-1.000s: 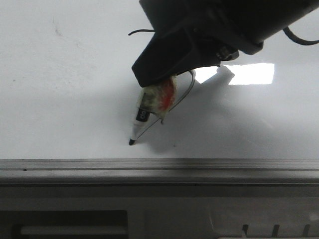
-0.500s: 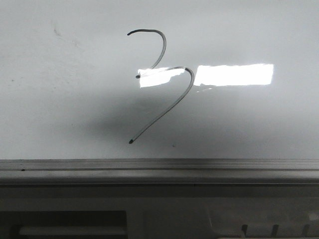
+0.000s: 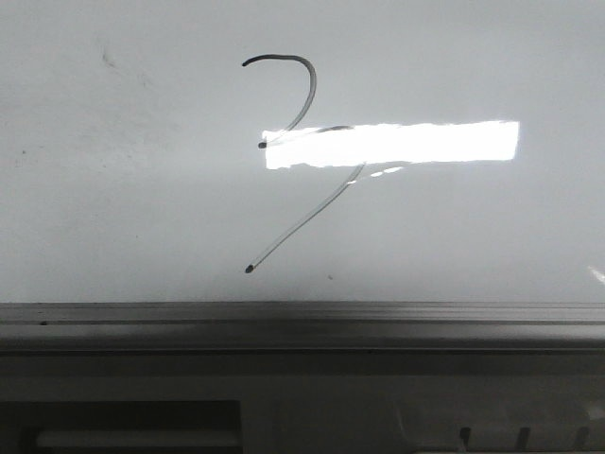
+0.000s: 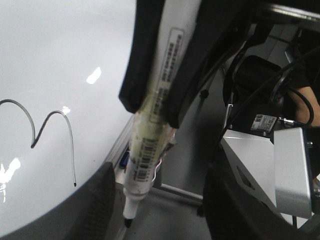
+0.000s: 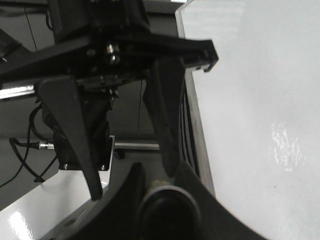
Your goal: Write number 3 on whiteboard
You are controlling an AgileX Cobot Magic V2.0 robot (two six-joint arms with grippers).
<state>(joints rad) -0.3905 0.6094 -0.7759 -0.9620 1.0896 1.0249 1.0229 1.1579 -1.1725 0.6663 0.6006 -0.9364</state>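
The number 3 (image 3: 313, 87) stands in thin black line on the whiteboard (image 3: 454, 236), part of it washed out by a bright glare. Neither gripper shows in the front view. In the left wrist view my right gripper (image 4: 151, 114) is shut on a white marker (image 4: 145, 160), whose black tip hangs off the board past its edge rail. The number 3 (image 4: 72, 150) shows there too. My left gripper (image 4: 162, 200) is open, its jaws wide apart on either side of the marker without touching it. The right wrist view shows the right gripper (image 5: 160, 180) closed round the marker's dark rear end (image 5: 167, 212).
A grey metal rail (image 3: 302, 312) runs along the board's near edge, with a grey frame and slots below it. Dark arm housings, cables (image 4: 295, 100) and a white base plate (image 4: 270, 165) lie beside the board. The left arm's open fingers (image 5: 75, 130) hang beside the whiteboard (image 5: 260, 100).
Earlier the right gripper held the marker tip at the lower end of the 3. It has since left the front view, its shadow has gone and the glare shows full width.
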